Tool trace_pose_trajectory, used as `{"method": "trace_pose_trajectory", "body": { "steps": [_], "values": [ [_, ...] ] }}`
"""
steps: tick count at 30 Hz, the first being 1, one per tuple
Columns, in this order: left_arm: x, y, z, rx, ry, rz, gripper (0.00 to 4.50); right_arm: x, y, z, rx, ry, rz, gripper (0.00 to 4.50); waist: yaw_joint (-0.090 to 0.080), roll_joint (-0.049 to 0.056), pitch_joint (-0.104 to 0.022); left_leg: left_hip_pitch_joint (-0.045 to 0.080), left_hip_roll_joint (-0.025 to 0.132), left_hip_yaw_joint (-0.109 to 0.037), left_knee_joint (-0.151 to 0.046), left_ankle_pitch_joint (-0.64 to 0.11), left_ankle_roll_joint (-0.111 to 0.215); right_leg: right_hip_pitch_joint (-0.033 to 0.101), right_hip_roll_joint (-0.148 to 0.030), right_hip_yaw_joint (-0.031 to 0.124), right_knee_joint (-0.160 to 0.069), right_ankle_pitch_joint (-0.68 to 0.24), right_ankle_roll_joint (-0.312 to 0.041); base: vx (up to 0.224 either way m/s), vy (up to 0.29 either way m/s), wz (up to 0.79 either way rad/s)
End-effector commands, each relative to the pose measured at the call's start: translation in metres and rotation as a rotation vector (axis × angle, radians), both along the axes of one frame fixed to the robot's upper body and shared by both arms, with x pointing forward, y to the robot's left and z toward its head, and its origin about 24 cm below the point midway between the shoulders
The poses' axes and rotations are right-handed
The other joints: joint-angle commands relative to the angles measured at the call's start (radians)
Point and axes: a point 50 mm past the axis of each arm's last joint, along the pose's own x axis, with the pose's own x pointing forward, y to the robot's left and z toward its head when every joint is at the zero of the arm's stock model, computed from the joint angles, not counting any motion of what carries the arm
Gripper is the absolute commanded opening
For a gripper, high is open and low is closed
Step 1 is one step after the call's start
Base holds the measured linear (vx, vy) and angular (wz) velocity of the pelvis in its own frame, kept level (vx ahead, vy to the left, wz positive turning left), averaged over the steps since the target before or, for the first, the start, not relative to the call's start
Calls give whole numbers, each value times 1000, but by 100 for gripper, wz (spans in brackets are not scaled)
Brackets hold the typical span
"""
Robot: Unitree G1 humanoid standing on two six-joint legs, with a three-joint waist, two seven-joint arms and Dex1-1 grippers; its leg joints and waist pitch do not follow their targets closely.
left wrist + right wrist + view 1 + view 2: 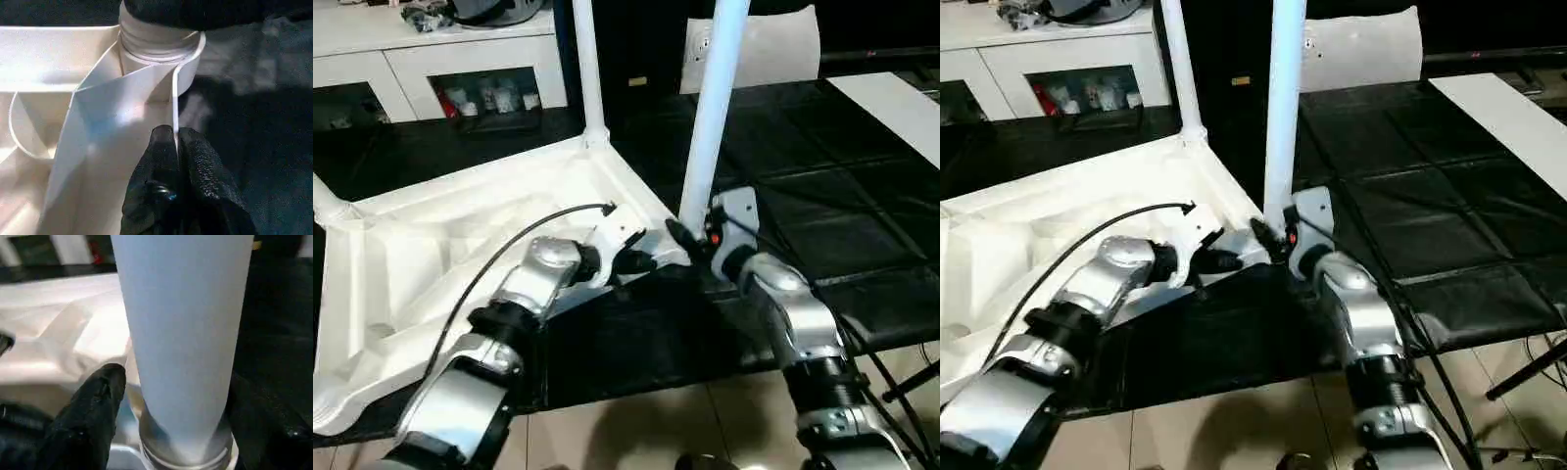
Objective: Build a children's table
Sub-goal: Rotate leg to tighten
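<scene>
The children's table lies upside down: its white ribbed tabletop [440, 245] rests on the black-covered work table. One white leg [715, 98] stands upright in the near right corner socket [161, 54]. Another leg [587, 69] stands at the far corner, and a third leg's base [328, 201] shows at the left. My left gripper [641, 259] is shut on the tabletop's thin rim [173, 98] just beside that socket. My right gripper [181, 396] straddles the base of the near leg, open, with a black finger [98, 401] on either side.
A white cabinet [460, 59] with glass doors stands at the back left. A white board [891, 108] lies at the right, and a white bag [773, 49] behind. A black cable [509, 245] arcs over my left forearm. The work table's front edge meets tiled floor [656, 421].
</scene>
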Motion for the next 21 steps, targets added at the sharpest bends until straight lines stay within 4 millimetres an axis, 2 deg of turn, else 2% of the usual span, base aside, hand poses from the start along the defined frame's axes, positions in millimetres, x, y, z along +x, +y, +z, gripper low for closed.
{"method": "trace_pose_trajectory", "body": {
  "steps": [1,3,5,7,10,11,12,13,15,17,19,20,21],
  "values": [
    [-4,1,5,4,-27,-100,0,-7,3,2,30,-15,100,364,12,-5,-73,1,53,-19,-60,-101,128,73,-75,56,-52,-198,-208,0,0,0],
    [-12,10,2,15,8,-185,0,-15,-7,6,48,-26,210,385,20,-5,-72,1,57,-21,-61,-109,132,77,-75,58,-49,-195,-199,0,0,0],
    [-16,14,2,16,18,-220,0,-18,-11,7,34,-30,258,396,27,-2,-72,4,60,-19,-61,-110,130,71,-73,58,-48,-188,-205,0,0,0],
    [-19,19,1,39,18,-268,0,-23,-16,9,25,-27,334,417,34,-2,-70,7,58,-18,-61,-131,115,68,-73,57,-51,-219,-203,0,0,0],
    [-23,25,1,64,23,-336,0,-29,-22,11,11,-24,435,447,49,-5,-65,9,60,-17,-64,-172,93,66,-75,59,-58,-300,-176,0,0,0],
    [-26,28,1,70,34,-390,0,-31,-25,12,1,-13,492,447,55,-8,-64,9,61,-17,-65,-176,88,65,-77,59,-61,-327,-165,0,0,0],
    [-28,29,2,77,41,-419,0,-32,-26,12,-13,-12,523,447,59,-5,-64,10,63,-17,-65,-176,81,63,-78,62,-59,-335,-163,0,0,0],
    [-29,30,2,81,46,-438,0,-33,-27,13,-24,-12,543,447,60,-13,-64,9,63,-16,-66,-174,79,63,-76,61,-59,-336,-162,0,0,0],
    [-32,33,3,91,54,-487,0,-34,-29,14,-39,-16,583,447,69,-11,-64,10,63,-17,-66,-172,72,61,-79,63,-58,-352,-158,0,0,0],
    [-34,35,4,99,59,-519,0,-36,-30,14,-52,-10,624,447,74,-19,-63,10,59,-14,-65,-172,70,62,-79,64,-60,-368,-151,0,0,0],
    [-36,39,4,128,75,-568,0,-42,-31,14,-51,24,725,447,82,-14,-64,13,61,-15,-65,-170,72,60,-78,64,-58,-368,-150,0,0,0],
    [-37,40,3,140,79,-585,0,-43,-31,14,-44,36,749,447,84,-18,-64,13,62,-15,-66,-166,72,61,-77,65,-56,-357,-150,0,0,0],
    [-38,41,2,147,80,-596,0,-44,-31,14,-41,43,763,430,86,-16,-64,13,62,-16,-66,-168,74,60,-77,64,-55,-353,-152,0,0,0]
  ]
}}
